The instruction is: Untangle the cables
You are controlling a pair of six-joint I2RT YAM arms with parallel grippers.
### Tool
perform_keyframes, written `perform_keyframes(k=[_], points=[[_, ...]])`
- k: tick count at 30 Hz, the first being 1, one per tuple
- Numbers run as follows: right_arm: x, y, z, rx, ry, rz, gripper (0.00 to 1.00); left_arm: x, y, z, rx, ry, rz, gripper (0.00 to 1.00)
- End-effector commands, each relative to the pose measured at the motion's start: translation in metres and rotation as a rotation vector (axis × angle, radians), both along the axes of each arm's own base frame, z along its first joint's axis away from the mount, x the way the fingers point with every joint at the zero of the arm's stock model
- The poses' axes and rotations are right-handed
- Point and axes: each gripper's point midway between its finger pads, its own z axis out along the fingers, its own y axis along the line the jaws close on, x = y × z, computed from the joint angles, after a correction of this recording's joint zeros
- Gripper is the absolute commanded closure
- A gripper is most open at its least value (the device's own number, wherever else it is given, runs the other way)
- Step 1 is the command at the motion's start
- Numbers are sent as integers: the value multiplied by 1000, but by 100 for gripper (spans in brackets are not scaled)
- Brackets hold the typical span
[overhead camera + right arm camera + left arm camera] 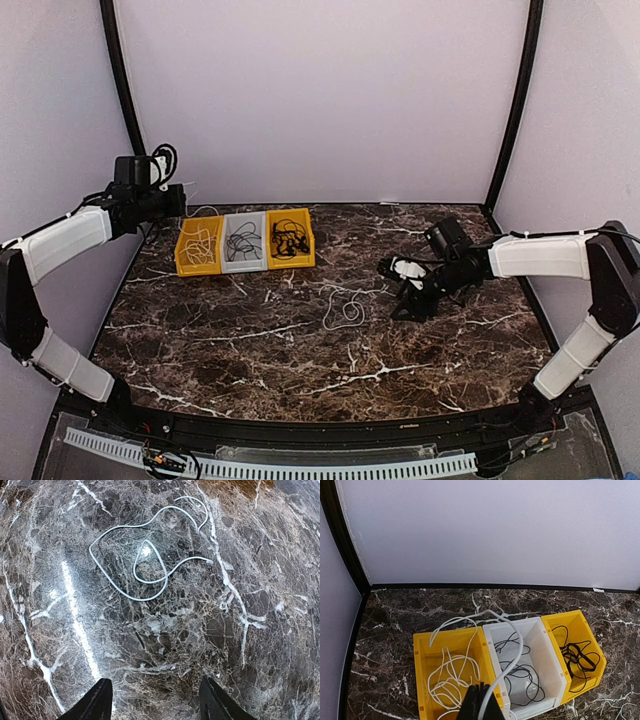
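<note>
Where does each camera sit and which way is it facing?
Top external: above and behind the left arm and right arm, looking down on the table; both show.
Left wrist: raised at the far left, facing three bins and the back wall; shut left gripper holding a white cable shows.
Right wrist: facing down at the loose cable; open right gripper shows.
Shared: top sees those bins and that loose cable too.
</note>
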Motion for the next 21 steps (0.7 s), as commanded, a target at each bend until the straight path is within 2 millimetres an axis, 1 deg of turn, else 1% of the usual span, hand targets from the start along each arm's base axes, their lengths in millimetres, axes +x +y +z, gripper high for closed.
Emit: perform_keyframes(k=[1,4,6,8,9,10,11,12,13,14,17,18,19,21], points=[[2,1,0,3,6,11,39,-18,9,9,-22,-14,48,100],[2,1,2,0,0,15,39,-23,14,5,-16,-17,70,100],[6,-3,7,-26,-27,1,39,-20,17,-1,3,-14,82,100],[11,-9,18,-50,-64,-20,39,-11,16,-11,15,1,81,100],[12,-13,26,-56,-92,-27,39,-3,15,-20,18,20,76,100],[12,-18,40,-56,-138,-36,39,0,10,-27,12,36,56,100],[12,-23,48,-62,-175,-48,38,11,6,-32,7,36,44,100],[12,-29,58,-62,-217,-59,38,16,2,-37,-1,42,27,100],[10,-36,64,-65,-253,-73,38,25,0,-44,-6,48,24,100],[8,-41,68,-65,-282,-88,38,30,-2,-48,-9,49,19,100],[-5,-55,71,-47,-308,-108,36,52,-10,-64,-24,48,-6,100],[-9,-59,70,-38,-308,-116,36,56,-15,-75,-33,65,-29,100],[-10,-63,70,-31,-312,-129,35,63,-18,-70,-41,46,-40,100],[-9,-76,67,-25,-326,-172,35,73,-23,-74,-51,47,-60,100]])
